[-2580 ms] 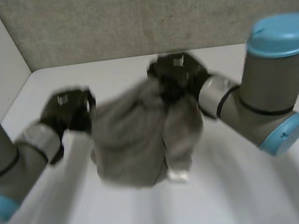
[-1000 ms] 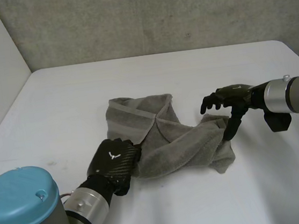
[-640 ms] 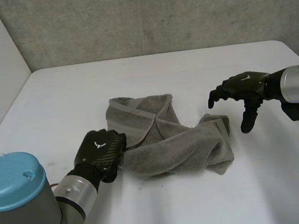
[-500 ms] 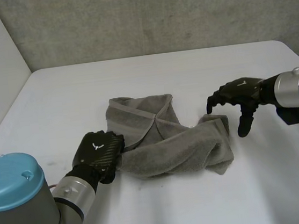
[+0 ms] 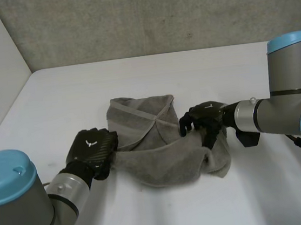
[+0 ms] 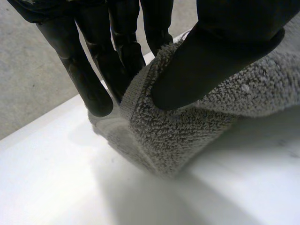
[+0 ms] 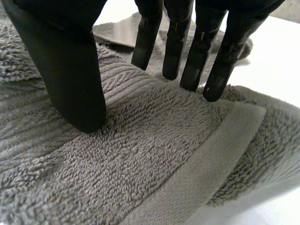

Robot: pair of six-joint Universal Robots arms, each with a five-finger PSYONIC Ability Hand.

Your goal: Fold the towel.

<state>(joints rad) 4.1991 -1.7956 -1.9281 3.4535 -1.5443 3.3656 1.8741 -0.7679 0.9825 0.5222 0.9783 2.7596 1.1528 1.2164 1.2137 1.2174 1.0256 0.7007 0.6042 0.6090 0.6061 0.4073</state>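
Status: the towel [image 5: 160, 149] lies crumpled and partly doubled over itself near the middle of the white counter [image 5: 135, 76], between the two hands.

The left hand [image 5: 92, 149] is at the towel's left end. Its wrist view shows the thumb [image 6: 211, 56] pressing a rolled lip of the terry against the fingers [image 6: 91, 89], so this hand pinches the towel at that edge.

The right hand [image 5: 205, 118] is set down on the towel's right part, close to the flat woven hem band [image 7: 206, 159]. Its fingertips [image 7: 213, 89] are straight and spread and touch the pile, with its thumb planted apart from them. No cloth is caught between them, so this hand is spread, not gripping.

Handling, as a judgement: the towel is light, soft and fully limp. Any lifted part will sag and drag the rest along. The looped pile should grip well, and nothing here is fragile.

Best hold: a corner or the hem band, where the weave is thinner and firmer. Pinch one layer only. The layers overlap, so which corner lies where cannot be told. Flatten the towel before making any fold
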